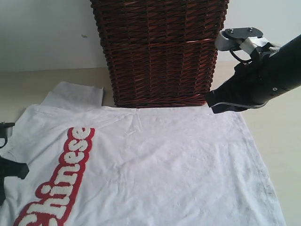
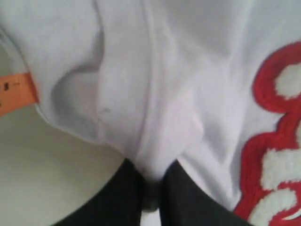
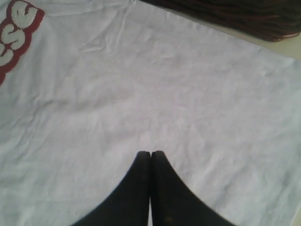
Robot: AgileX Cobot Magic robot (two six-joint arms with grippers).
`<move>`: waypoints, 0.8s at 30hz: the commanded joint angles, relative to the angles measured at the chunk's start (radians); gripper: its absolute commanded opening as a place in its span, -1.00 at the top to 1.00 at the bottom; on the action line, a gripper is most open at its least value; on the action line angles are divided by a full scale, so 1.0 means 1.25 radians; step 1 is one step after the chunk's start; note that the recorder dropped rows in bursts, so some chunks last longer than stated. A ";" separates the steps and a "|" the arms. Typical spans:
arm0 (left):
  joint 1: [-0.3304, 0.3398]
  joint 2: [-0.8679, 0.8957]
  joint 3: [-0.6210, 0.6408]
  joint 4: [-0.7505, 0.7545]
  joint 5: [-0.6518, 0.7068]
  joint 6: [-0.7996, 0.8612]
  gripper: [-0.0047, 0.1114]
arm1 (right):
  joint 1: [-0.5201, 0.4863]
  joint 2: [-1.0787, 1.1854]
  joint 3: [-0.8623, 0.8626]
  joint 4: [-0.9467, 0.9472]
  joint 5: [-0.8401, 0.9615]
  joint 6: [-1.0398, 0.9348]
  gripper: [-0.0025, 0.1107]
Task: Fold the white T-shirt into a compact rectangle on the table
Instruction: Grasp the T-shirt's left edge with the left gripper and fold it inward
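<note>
Left wrist view: left jaws pinch a fold of the white T-shirt [image 2: 160, 84]; right jaws clenched empty.

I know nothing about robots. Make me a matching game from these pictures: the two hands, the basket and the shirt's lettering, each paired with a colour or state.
1. left hand
2. right hand
3. basket
4. lettering

A. dark brown wicker
B. shut, holding nothing
C. fuzzy white outlined in red
D. pinching a fold of the white T-shirt

Pairs: 1-D, 2-B, 3-A, 4-C
</note>
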 commanded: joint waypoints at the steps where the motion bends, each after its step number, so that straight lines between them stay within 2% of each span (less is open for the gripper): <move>1: -0.039 -0.016 -0.043 -0.057 -0.045 -0.007 0.40 | 0.002 -0.010 -0.005 0.002 0.005 -0.006 0.96; 4: -0.100 -0.016 -0.061 -0.072 -0.113 -0.009 -0.15 | 0.002 -0.010 -0.005 0.002 0.005 -0.006 0.96; 5: -0.120 -0.016 -0.065 -0.072 -0.142 -0.010 -0.25 | 0.002 -0.010 -0.005 0.004 0.005 -0.006 0.96; 8: -0.199 -0.016 -0.069 -0.072 -0.260 -0.008 -0.28 | 0.002 -0.010 -0.005 0.006 0.005 -0.006 0.96; 9: -0.251 -0.016 -0.069 -0.072 -0.337 -0.002 -0.28 | 0.002 -0.010 -0.005 0.008 0.005 -0.004 0.96; 10: -0.271 -0.016 -0.069 -0.072 -0.367 -0.002 -0.28 | 0.002 -0.010 -0.005 0.008 0.005 -0.004 0.96; 11: -0.312 -0.016 -0.070 -0.072 -0.405 -0.002 -0.28 | 0.002 -0.010 -0.005 0.008 0.005 -0.004 0.96; 13: -0.338 -0.018 -0.076 -0.050 -0.372 -0.002 -0.28 | 0.002 -0.010 -0.005 0.008 0.005 -0.004 0.96; 14: -0.340 -0.020 -0.081 -0.033 -0.343 -0.002 -0.28 | 0.002 -0.010 -0.005 0.008 0.005 -0.004 0.96; 15: -0.327 -0.031 -0.085 0.055 -0.250 -0.065 -0.26 | 0.002 -0.010 -0.005 0.008 0.005 -0.004 0.96; 16: -0.315 -0.039 -0.085 0.124 -0.208 -0.116 -0.26 | 0.002 -0.010 -0.005 0.008 0.005 -0.004 0.96; 17: -0.280 -0.059 -0.084 0.259 -0.099 -0.247 -0.26 | 0.002 -0.010 -0.005 0.008 0.007 -0.004 0.96; 18: -0.253 -0.075 -0.074 0.300 -0.039 -0.298 -0.26 | 0.002 -0.010 -0.005 0.008 0.009 -0.002 0.96; 21: -0.178 -0.115 0.008 0.190 -0.079 -0.242 -0.26 | 0.002 -0.010 -0.012 0.008 0.023 -0.002 0.96; 24: -0.126 -0.097 0.091 0.081 -0.139 -0.174 -0.26 | 0.002 -0.010 -0.012 0.008 0.030 -0.002 0.96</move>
